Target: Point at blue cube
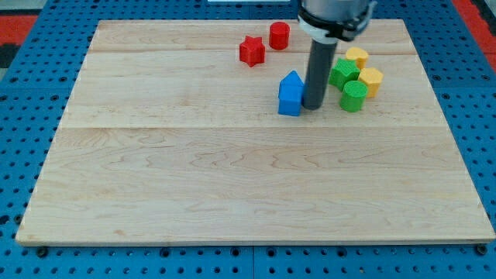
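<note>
- My tip rests on the wooden tabletop, just beside the blue cube on its right side in the view, seemingly touching it.
- The blue cube sits in the upper middle of the tabletop.
- No pincer exists on this rod, so no pincer state can be told.
- A red star and red cylinder lie near the view's top.
- Right of the rod cluster a green star, green cylinder and two yellow blocks.
</note>
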